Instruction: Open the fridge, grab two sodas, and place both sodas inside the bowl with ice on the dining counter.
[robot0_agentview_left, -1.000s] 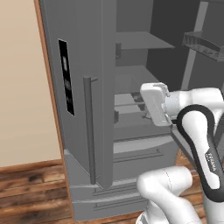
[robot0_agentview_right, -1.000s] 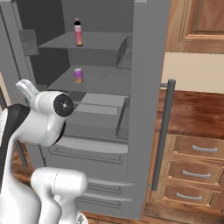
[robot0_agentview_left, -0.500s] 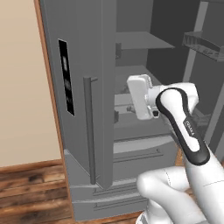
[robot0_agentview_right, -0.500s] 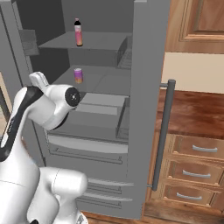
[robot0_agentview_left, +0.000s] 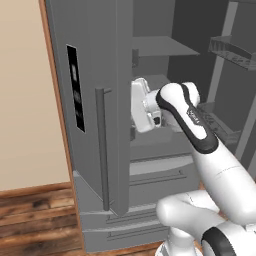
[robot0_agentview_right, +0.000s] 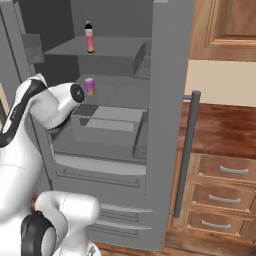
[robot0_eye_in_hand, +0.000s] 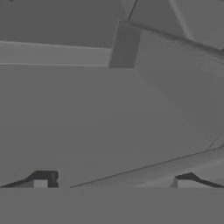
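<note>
The fridge (robot0_agentview_right: 165, 125) is a tall slab of flat matte grey metal, its right-hand door swung wide and its left-hand door, with the black panel (robot0_agentview_left: 75, 90) and long round bar handle (robot0_agentview_left: 102, 150), standing partly open beside the arm. The main risk, as I judge it, is the arm's bulky white wrist clipping that door edge or the boxy grey drawer (robot0_agentview_right: 107, 127) as it reaches in, since the hand sits close between them.

The gripper (robot0_eye_in_hand: 111, 183) has its jaws spread wide and empty, facing plain grey interior panels (no soda in their line yet). A reach from this angle could miss, or knock a soda over.

The 2 sodas sit inside on smooth flat shelves: the slim pink bottle (robot0_agentview_right: 89, 37) with its dark cap on the upper shelf, tall, narrow and easy to topple; the short purple-pink can (robot0_agentview_right: 89, 86) on the shelf below, just beyond the wrist, round and slick enough to slip from a shallow pinch.
</note>
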